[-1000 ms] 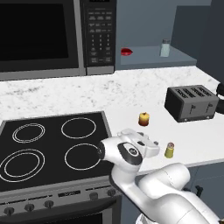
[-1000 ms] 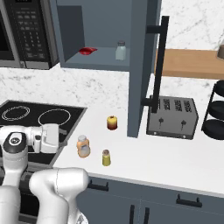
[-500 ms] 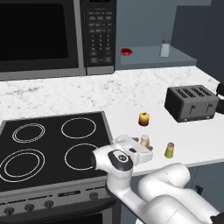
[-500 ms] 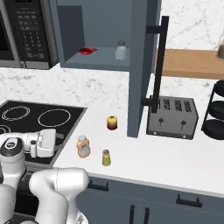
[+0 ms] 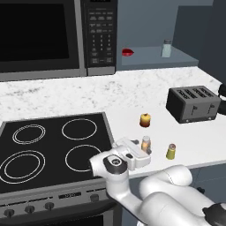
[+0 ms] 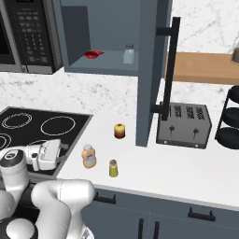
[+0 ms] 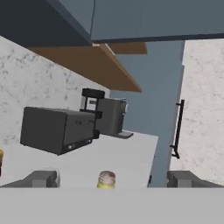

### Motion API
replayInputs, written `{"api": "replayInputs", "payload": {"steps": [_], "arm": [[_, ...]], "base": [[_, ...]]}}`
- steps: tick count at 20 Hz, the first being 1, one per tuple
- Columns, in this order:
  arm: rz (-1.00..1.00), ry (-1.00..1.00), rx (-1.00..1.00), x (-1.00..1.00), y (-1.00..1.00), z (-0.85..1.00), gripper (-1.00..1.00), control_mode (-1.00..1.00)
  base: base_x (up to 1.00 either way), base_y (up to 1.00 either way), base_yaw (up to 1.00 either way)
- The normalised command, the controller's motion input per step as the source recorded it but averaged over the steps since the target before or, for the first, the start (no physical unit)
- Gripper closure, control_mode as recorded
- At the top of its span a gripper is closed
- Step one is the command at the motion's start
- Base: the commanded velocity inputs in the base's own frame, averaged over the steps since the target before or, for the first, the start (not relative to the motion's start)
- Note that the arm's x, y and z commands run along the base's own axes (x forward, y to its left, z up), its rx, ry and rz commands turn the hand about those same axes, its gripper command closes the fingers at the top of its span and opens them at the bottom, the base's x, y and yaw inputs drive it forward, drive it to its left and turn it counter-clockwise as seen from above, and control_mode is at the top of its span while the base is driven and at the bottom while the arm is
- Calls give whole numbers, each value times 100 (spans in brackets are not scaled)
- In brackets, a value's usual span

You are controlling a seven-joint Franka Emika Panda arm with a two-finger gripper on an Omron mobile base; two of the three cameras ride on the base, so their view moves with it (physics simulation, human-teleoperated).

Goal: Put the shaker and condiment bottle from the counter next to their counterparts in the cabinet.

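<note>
The shaker (image 5: 171, 151) stood upright on the counter (image 5: 194, 141), near its front edge and well in front of the toaster (image 5: 193, 103). The bottle (image 5: 145, 144) stood just beside the shaker, on the stove's (image 5: 48, 150) side, also upright and apart from it. A red-yellow candle stood behind the bottle, toward the wall, between the stove and the toaster.

The gripper (image 7: 111, 179) hung low over the stove's right edge, its white hand just beside the bottle but not touching it. In the hand view the fingers (image 7: 40, 178) stood wide apart with nothing between them, and the shaker's brown top (image 7: 106, 179) showed in the gap, farther off on the counter, with the toaster beyond it.

In the cabinet (image 6: 107, 42), above the counter and right of the microwave (image 5: 53, 35), the pale shaker (image 6: 129, 53) stood on the shelf toward the open door (image 6: 151, 70). The red item (image 6: 93, 54) lay on the same shelf, well apart from the pale shaker, nearer the microwave.
</note>
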Motion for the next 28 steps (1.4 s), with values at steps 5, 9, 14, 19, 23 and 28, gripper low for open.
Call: {"api": "replayInputs", "payload": {"steps": [5,9,14,19,23,28], "arm": [[0,-8,0,17,-33,0,-100,-100],[-1,-3,0,9,-23,0,-100,-100],[-1,0,0,2,-17,-2,-100,-100],[0,1,0,30,-14,-9,-100,-100],[0,0,0,36,0,-14,-100,-100],[0,1,0,11,0,-12,-100,-100]], "base": [[0,0,0],[0,0,0],[0,0,0],[0,0,0],[0,0,0],[0,0,0]]}}
